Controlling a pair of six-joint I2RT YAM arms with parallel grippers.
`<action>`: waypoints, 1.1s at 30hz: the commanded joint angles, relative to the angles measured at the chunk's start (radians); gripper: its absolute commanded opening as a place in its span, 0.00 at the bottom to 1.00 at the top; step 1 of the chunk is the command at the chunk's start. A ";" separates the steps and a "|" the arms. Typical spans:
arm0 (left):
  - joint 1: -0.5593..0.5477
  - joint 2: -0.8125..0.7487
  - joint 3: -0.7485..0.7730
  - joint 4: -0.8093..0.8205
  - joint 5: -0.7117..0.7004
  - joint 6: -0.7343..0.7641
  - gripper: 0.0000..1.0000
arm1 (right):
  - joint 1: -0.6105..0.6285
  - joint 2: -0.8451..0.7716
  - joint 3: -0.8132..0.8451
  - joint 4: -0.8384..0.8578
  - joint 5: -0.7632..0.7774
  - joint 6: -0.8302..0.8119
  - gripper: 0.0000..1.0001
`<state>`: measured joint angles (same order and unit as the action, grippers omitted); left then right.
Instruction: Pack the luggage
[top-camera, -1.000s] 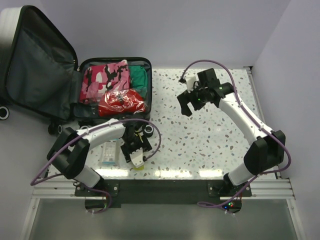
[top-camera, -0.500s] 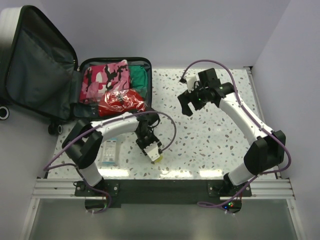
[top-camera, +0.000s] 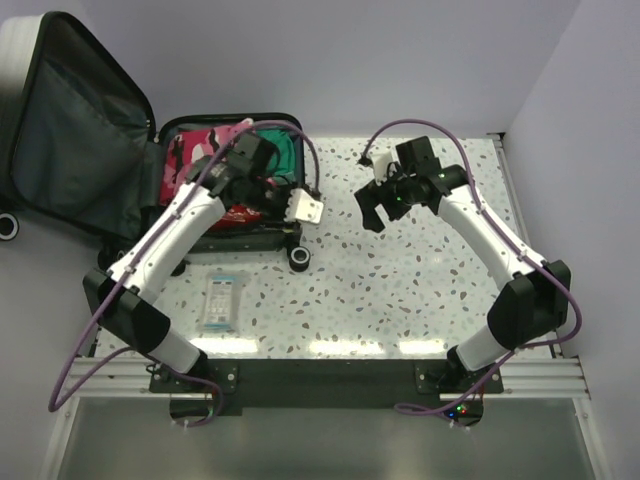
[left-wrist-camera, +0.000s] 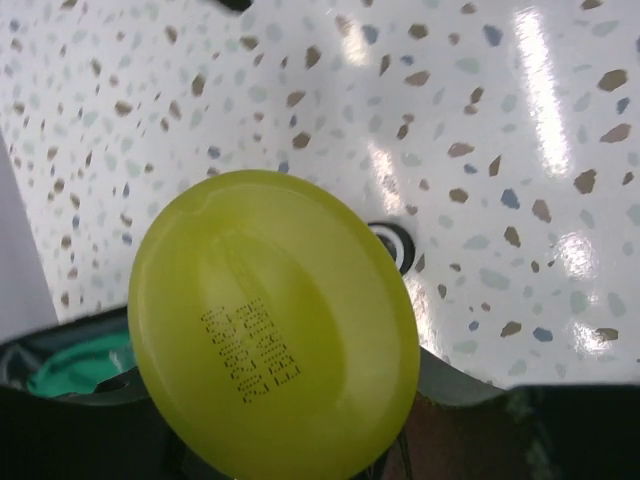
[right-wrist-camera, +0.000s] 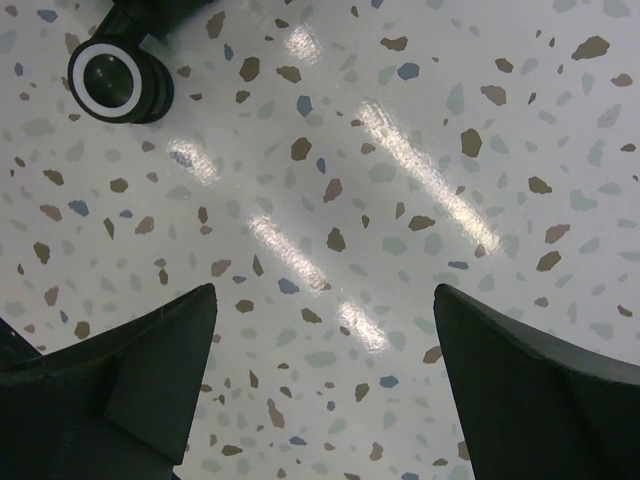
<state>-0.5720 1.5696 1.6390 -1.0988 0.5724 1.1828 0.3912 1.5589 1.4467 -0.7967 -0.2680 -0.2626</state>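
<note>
Luggage (top-camera: 75, 130): one suitcase, lying open at the far left corner of the bench (top-camera: 400, 290). The lid is propped back to the left with its dark grey lining showing, and the tray faces up so things can be dropped in from above. A wheel (top-camera: 299, 259) sits on the bench at the tray's near right corner. Two more show from above, along the left side.

In the tray I count three things: a pink-and-black patterned cloth (top-camera: 215, 150) at the back, a red bundle (top-camera: 240, 215) nearer, and something green (top-camera: 290, 155) on the right. The arm covers part of them, so there may be more.

Left tool (top-camera: 305, 207): it is just beyond the tray's right rim and clenched on one yellow container (left-wrist-camera: 275, 320). The container's round base, stamped with a code, faces the wrist camera and fills about a quarter of that view. I judge it is carried high to clear the rim. The placing is not yet done.

Right tool (right-wrist-camera: 325, 400): released, jaws spread wide with nothing between them. It hangs over bare bench well to the right, probably parked out of the left arm's way.

One flat packet (top-camera: 222, 300) lies on the bench near the left arm's base, unpacked. Probably the next item.
</note>
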 joint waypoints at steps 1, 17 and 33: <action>0.154 -0.045 -0.001 -0.029 0.021 -0.055 0.00 | -0.005 0.013 0.012 0.021 -0.039 0.000 0.93; 0.331 0.000 0.230 -0.216 -0.377 -0.031 0.00 | -0.005 0.043 0.049 0.014 -0.050 -0.026 0.92; 0.368 0.150 0.005 -0.066 -0.812 0.006 0.00 | -0.005 0.032 0.015 0.030 -0.065 -0.015 0.92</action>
<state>-0.2104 1.7172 1.6379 -1.2362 -0.1623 1.1889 0.3912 1.6169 1.4544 -0.7921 -0.3096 -0.2787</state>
